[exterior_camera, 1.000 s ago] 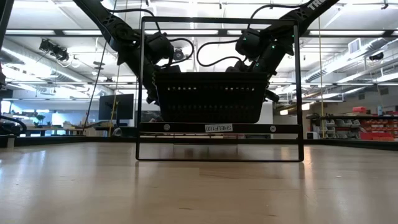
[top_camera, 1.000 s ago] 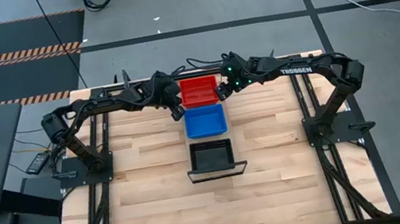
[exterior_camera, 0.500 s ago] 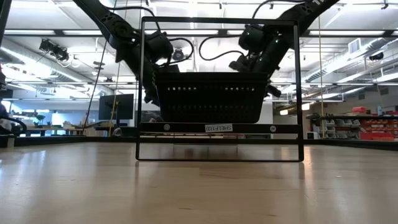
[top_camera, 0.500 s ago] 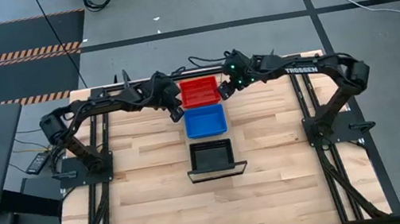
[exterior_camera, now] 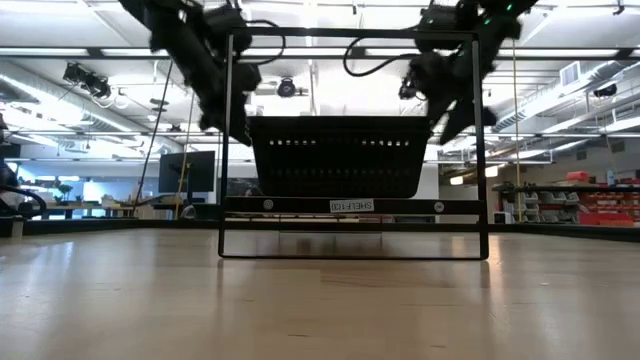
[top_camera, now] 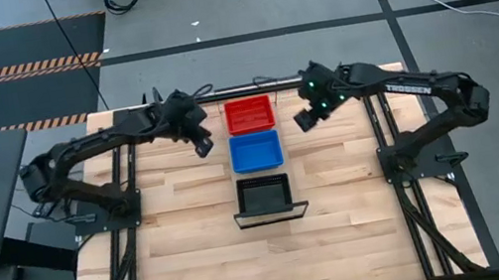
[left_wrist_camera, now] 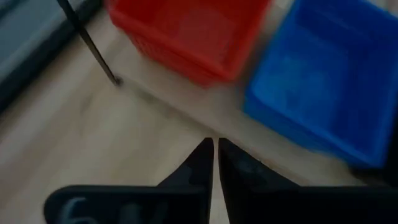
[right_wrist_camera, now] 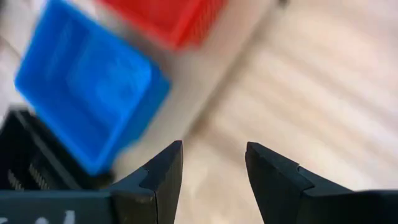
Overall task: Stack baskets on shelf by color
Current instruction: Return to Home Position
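It was a robotics workshop: bare concrete floor, hazard-striped matting at ten o'clock, storage racks beyond.

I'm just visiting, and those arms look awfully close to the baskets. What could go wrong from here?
1. The left gripper, jaws shut, and the right gripper, jaws open, hang close on either side of the red basket and blue basket; a sideways swing could clip them.
2. The shelf is raised and narrow, so a knocked basket might slide off its edge.
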Robot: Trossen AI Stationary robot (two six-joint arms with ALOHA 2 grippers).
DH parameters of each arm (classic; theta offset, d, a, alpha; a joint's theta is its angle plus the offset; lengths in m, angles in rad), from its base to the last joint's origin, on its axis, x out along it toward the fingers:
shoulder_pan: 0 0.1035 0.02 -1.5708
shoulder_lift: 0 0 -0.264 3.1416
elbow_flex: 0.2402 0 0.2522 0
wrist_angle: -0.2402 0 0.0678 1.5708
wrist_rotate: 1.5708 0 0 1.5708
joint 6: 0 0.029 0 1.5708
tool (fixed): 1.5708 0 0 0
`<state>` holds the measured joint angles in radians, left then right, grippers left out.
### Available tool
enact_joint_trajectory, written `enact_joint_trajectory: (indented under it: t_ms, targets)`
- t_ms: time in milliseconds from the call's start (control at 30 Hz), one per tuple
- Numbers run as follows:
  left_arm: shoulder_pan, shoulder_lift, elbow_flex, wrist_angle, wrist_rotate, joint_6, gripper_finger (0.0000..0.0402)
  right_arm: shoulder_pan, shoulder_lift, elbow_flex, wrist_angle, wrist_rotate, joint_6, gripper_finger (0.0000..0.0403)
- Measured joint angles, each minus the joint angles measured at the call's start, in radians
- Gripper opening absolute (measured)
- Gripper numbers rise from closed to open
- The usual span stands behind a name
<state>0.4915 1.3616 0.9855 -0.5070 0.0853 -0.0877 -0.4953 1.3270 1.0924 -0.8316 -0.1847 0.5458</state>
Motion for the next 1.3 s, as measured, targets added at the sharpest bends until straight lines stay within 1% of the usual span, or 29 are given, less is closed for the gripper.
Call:
enact_joint_trajectory:
  t_ms: [67,167,267,367,433,500,567,600,733,867,967,1067,1167,1233,1300]
  targets:
    - [-0.04,-0.029,0.0,-0.068,-0.001,-0.039,0.0028,0.039,-0.023,0.0,-0.086,0.003,0.025,0.0181]
    - [-0.117,-0.05,-0.001,-0.129,0.001,-0.109,0.0021,0.11,-0.049,0.0,-0.165,0.008,0.038,0.0181]
    - [-0.205,-0.073,-0.003,-0.112,0.028,-0.171,0.0013,0.189,-0.077,0.0,-0.172,0.015,0.029,0.0181]
    - [-0.298,-0.126,-0.002,-0.015,0.042,-0.23,0.0006,0.266,-0.124,0.0,-0.164,0.047,0.013,0.018]
    - [-0.347,-0.179,-0.002,0.027,0.014,-0.258,0.0005,0.308,-0.173,0.0,-0.161,0.081,0.008,0.0179]
    - [-0.39,-0.24,0.0,0.047,-0.069,-0.293,0.0005,0.344,-0.228,0.0,-0.169,0.128,0.002,0.0175]
    - [-0.418,-0.305,-0.002,0.027,-0.143,-0.312,0.0005,0.376,-0.289,0.0,-0.167,0.188,-0.007,0.0169]
    - [-0.429,-0.331,-0.001,0.03,-0.166,-0.322,0.0006,0.391,-0.318,0.0,-0.167,0.22,-0.007,0.0165]
    - [-0.451,-0.447,-0.001,0.041,-0.182,-0.353,0.0005,0.432,-0.43,0.0,-0.153,0.275,-0.001,0.0151]
    - [-0.465,-0.55,-0.001,0.035,-0.183,-0.354,0.0004,0.466,-0.528,-0.001,-0.147,0.321,-0.007,0.0126]
    - [-0.475,-0.616,-0.001,0.035,-0.193,-0.35,0.0004,0.488,-0.617,-0.034,-0.072,0.393,-0.016,0.0102]
    - [-0.484,-0.668,-0.002,0.037,-0.279,-0.314,0.0004,0.497,-0.737,-0.126,0.085,0.443,-0.02,0.0075]
    - [-0.485,-0.706,-0.013,0.073,-0.358,-0.259,0.0003,0.497,-0.863,-0.255,0.232,0.445,0.008,0.0044]
    - [-0.484,-0.737,-0.049,0.132,-0.368,-0.223,0.0003,0.497,-0.937,-0.348,0.307,0.425,0.031,0.0022]
    - [-0.484,-0.773,-0.114,0.23,-0.37,-0.209,0.0003,0.497,-1.006,-0.439,0.367,0.408,0.049,0.0007]
